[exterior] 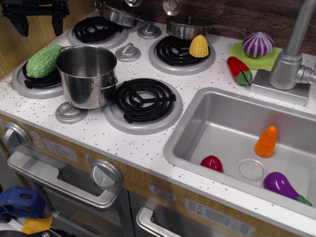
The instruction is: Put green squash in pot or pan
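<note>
White speckled tabletop [123,143]: green squash [43,60] on left burner, touching steel pot [89,74]. My tool [37,15] hangs above; its spread I cannot tell.

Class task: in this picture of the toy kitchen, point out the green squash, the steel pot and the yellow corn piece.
green squash [43,60], the only camera view, middle of its bumpy skin.
steel pot [84,84], same view, on its outer wall.
yellow corn piece [199,46], same view, middle of its ribbed side.
</note>
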Available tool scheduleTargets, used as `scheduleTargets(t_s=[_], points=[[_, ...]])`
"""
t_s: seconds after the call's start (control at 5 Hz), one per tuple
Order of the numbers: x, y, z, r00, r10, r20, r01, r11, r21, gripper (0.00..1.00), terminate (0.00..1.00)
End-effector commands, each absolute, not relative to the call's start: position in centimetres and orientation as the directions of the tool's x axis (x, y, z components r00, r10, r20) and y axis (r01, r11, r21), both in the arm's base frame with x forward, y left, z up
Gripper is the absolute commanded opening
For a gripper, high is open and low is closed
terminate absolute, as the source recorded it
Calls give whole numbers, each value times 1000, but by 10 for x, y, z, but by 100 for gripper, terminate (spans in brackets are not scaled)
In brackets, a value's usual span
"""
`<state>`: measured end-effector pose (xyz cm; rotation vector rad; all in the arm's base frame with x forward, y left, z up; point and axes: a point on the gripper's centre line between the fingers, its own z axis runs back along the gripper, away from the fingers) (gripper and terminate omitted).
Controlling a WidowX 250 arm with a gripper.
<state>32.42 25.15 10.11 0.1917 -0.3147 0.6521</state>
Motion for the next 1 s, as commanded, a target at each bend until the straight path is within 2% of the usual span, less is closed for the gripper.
scheduleTargets(t_s=[0.0, 0.2, 0.6, 0.8], points=[[324, 252, 101, 750, 564, 346, -622, 780, 76, 100, 0], [320, 261, 97, 831, 419, 367, -487, 866, 111, 100, 0], [323, 274, 90, 880, 310, 359, -384, 910, 156, 100, 0], [324, 283, 86, 889, 298, 347, -359, 925, 125, 100, 0]])
